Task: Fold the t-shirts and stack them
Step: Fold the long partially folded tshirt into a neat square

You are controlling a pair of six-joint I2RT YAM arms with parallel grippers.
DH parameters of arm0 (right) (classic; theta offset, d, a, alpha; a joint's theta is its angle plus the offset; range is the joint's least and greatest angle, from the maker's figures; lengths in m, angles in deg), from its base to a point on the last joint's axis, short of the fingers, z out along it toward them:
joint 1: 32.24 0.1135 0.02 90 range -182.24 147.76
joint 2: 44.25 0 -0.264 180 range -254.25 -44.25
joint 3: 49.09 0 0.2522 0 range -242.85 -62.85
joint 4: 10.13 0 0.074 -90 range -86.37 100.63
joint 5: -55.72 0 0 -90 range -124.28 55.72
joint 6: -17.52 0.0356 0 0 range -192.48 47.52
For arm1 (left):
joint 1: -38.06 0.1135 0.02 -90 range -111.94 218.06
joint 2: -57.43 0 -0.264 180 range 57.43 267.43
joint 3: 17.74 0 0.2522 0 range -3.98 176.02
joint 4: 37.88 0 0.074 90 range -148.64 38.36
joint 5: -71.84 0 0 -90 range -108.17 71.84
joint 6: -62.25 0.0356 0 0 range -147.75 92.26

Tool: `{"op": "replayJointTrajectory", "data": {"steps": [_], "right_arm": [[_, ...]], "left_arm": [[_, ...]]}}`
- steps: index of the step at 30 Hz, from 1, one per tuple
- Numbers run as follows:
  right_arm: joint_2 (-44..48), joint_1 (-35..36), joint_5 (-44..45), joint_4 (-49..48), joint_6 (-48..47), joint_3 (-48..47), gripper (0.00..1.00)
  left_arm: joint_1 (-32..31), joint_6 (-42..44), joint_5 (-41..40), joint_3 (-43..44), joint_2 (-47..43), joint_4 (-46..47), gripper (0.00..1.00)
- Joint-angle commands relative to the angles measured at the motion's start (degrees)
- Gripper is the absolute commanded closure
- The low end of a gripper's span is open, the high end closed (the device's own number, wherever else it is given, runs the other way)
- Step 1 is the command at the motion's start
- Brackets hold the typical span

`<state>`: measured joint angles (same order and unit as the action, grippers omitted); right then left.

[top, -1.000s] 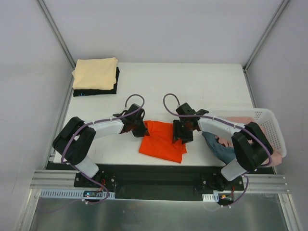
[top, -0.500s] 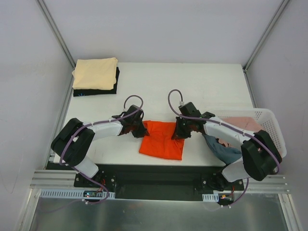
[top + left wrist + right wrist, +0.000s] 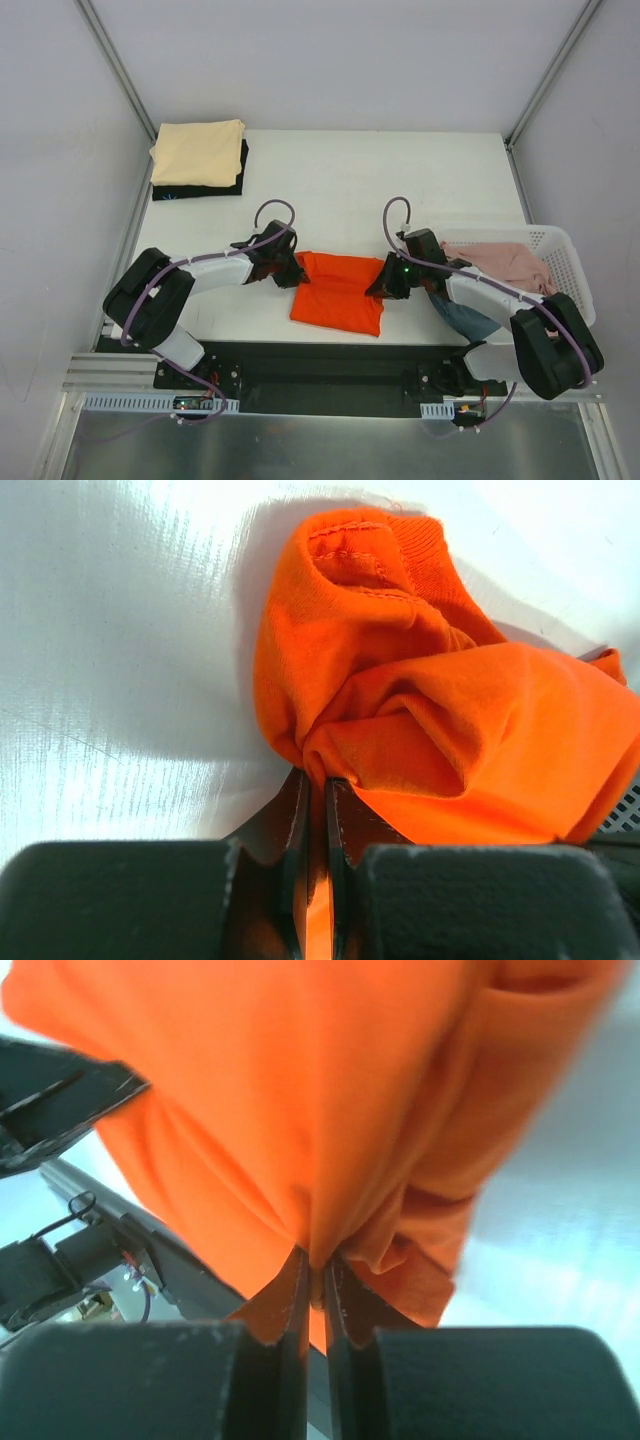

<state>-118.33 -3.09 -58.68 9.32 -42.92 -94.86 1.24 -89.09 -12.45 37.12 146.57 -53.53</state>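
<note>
An orange-red t-shirt [image 3: 338, 290] lies partly folded on the white table near the front edge. My left gripper [image 3: 291, 274] is shut on its left edge; the wrist view shows bunched orange cloth [image 3: 420, 710] pinched between the jaws. At the shirt's right edge my right gripper [image 3: 385, 284] is shut too, with orange cloth [image 3: 300, 1110] hanging from its jaws. A folded cream t-shirt [image 3: 198, 151] rests on a black one [image 3: 240, 172] at the back left. A pink t-shirt [image 3: 505, 262] and a dusty blue one [image 3: 462, 315] sit in the basket.
The white lattice basket [image 3: 572, 268] stands at the table's right edge, beside the right arm. Metal frame posts rise at the back corners, and a rail runs along the near edge by the arm bases.
The right gripper closed on the shirt's right edge and turned. The left gripper stayed shut on the left edge, almost still.
</note>
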Motion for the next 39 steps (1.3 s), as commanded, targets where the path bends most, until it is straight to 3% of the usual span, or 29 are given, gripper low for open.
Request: {"op": "replayJointTrajectory", "data": {"steps": [1, 7, 9, 11, 12, 14, 15, 18, 24, 28, 37, 39], "right_arm": [[-1.0, -4.3, 1.0, -0.5, -3.9, 1.3, 0.90], [-6.0, -4.9, 3.7, 2.7, -10.2, -1.3, 0.68], [-5.8, -4.9, 2.8, 3.4, -10.9, -1.9, 0.60], [-4.5, -4.8, 2.3, 4.5, -11.5, -2.7, 0.58], [-3.7, -4.9, 2.6, 5.5, -12.0, -3.2, 0.57], [-0.7, -4.7, 3.3, 9.7, -13.8, -4.8, 0.53], [0.2, -4.8, 4.4, 11.2, -14.5, -5.4, 0.48], [4.0, -4.8, 6.6, 16.8, -17.1, -7.2, 0.40], [6.8, -3.2, 8.8, 23.5, -18.8, -8.1, 0.36], [5.3, 1.5, 11.8, 23.5, -16.9, -7.8, 0.36], [-3.8, 4.0, 13.8, 16.5, -12.6, -8.0, 0.47], [-4.1, 4.1, 12.1, 15.2, -12.1, -7.7, 0.54]], "left_arm": [[-0.7, 1.1, -1.3, -0.5, 1.2, -3.9, 1.00], [-0.7, 4.8, 1.3, 0.1, 0.3, -3.9, 1.00], [-0.8, 5.9, 1.8, 0.1, -0.7, -3.9, 0.90], [-0.8, 6.3, 1.8, -0.1, -1.9, -3.9, 0.81], [-0.9, 6.6, 2.4, -0.1, -3.0, -3.9, 0.67], [-0.9, 8.1, 2.9, -0.2, -4.6, -3.9, 0.54], [-0.8, 8.8, 3.8, -0.4, -5.1, -3.9, 0.42], [-0.9, 10.7, 4.8, -0.5, -5.7, -3.9, 0.28], [-0.8, 12.3, 6.4, 1.1, -2.2, -3.7, 0.23], [-0.9, 12.7, 7.7, 2.4, 0.5, -2.3, 0.23], [-0.9, 12.2, 8.6, 2.8, 3.4, -1.0, 0.32], [-1.0, 11.6, 7.9, 1.9, 3.4, -0.9, 0.35]]}}
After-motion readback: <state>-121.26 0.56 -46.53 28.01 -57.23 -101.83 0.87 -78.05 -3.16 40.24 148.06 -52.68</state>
